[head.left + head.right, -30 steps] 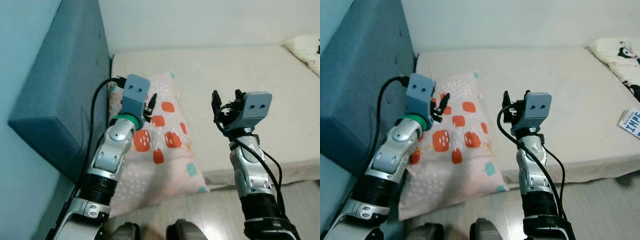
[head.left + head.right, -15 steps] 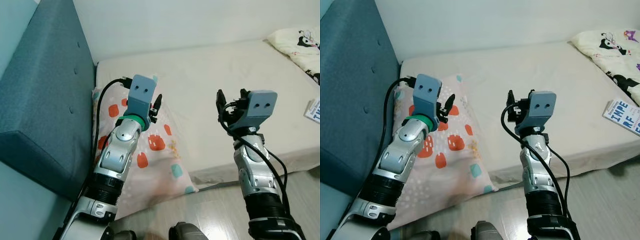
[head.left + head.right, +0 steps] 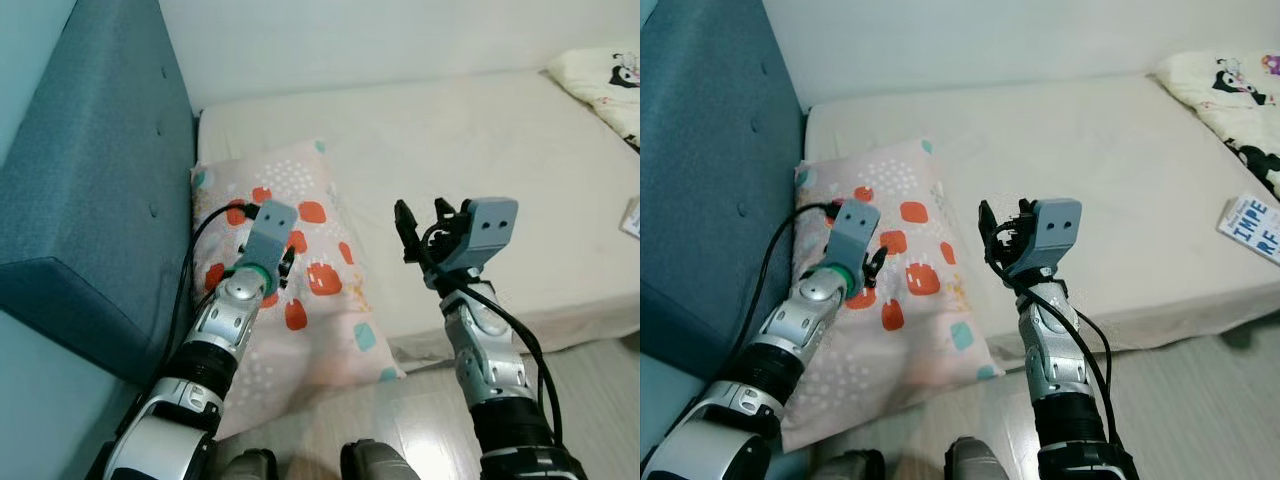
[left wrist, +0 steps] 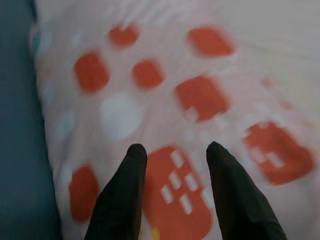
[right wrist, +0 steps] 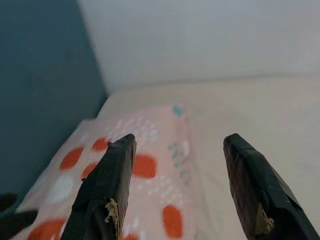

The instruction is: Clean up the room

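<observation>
Left gripper (image 4: 172,160), fingers spread, hovered just above the pillow (image 3: 320,300), a pink one with orange patches; its wrist view was blurred. Right gripper (image 5: 180,165), fingers wide apart and holding nothing, was raised above the bare mattress (image 3: 1120,170) beside the pillow. The pillow lay at the mattress's left end against the blue headboard (image 3: 90,180), one end overhanging the edge. The right eye view showed a booklet (image 3: 1252,226) reading "IMPE", cut off by the frame, near a cartoon-printed cushion (image 3: 1230,95).
</observation>
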Controlling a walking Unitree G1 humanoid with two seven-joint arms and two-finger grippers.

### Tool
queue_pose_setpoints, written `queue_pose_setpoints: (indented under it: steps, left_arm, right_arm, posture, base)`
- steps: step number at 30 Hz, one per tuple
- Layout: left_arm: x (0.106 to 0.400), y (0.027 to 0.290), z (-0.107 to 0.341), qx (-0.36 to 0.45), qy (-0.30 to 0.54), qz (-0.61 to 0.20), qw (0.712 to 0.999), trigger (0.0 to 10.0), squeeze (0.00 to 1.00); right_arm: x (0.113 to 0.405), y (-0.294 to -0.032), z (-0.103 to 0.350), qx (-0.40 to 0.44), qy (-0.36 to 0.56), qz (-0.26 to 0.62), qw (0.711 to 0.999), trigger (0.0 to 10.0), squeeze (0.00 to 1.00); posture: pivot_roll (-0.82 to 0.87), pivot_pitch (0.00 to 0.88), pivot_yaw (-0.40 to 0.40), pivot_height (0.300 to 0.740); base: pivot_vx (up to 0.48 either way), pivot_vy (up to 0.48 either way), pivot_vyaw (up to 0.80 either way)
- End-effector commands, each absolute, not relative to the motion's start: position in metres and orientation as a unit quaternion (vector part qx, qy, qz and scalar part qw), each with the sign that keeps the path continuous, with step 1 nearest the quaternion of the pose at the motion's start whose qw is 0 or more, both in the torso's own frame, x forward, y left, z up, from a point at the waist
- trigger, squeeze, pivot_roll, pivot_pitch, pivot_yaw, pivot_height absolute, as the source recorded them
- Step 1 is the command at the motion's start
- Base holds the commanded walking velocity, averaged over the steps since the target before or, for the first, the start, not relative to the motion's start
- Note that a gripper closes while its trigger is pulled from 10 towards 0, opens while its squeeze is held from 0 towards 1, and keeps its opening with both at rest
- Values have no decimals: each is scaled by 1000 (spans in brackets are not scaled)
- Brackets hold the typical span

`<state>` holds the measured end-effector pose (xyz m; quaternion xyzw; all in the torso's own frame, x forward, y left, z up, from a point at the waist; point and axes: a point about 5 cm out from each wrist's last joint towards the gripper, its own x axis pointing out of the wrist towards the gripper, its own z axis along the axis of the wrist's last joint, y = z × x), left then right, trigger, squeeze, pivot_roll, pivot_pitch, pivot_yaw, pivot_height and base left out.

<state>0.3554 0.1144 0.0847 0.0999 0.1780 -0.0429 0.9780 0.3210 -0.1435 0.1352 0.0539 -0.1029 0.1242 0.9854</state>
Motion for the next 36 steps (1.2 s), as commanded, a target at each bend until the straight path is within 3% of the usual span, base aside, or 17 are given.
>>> queue_pose_setpoints:
  steps: [1,9,17,24,27,30,36]
  left_arm:
    - [351,118,71,65,204,-16,977,10000,0]
    - [351,124,67,12,203,12,979,10000,0]
    - [360,150,83,-12,137,73,988,10000,0]
    - [353,172,65,-42,195,153,968,10000,0]
    - [349,169,56,-94,226,145,959,10000,0]
    - [344,160,44,-196,270,128,934,10000,0]
    - [344,160,45,-228,266,139,926,10000,0]
  right_arm:
    - [317,-140,121,35,-75,145,986,10000,0]
    - [319,-135,118,6,-68,156,985,10000,0]
    - [330,-134,133,-15,-100,122,987,10000,0]
    - [327,-130,137,-19,-112,122,986,10000,0]
    - [324,-130,139,-18,-117,120,986,10000,0]
    - [317,-134,135,-18,-111,114,987,10000,0]
    - [314,-137,132,-19,-106,111,988,10000,0]
  posture:
    - [-59,177,29,740]
    - [-45,245,26,740]
    - [-36,304,34,740]
    - [-46,345,41,740]
    - [-54,363,40,740]
    - [-63,406,45,740]
    - [-63,420,47,740]
  base:
    - [0,0,0]
    - [0,0,0]
    - [0,0,0]
    - [0,0,0]
    - [0,0,0]
    - [0,0,0]
    - [0,0,0]
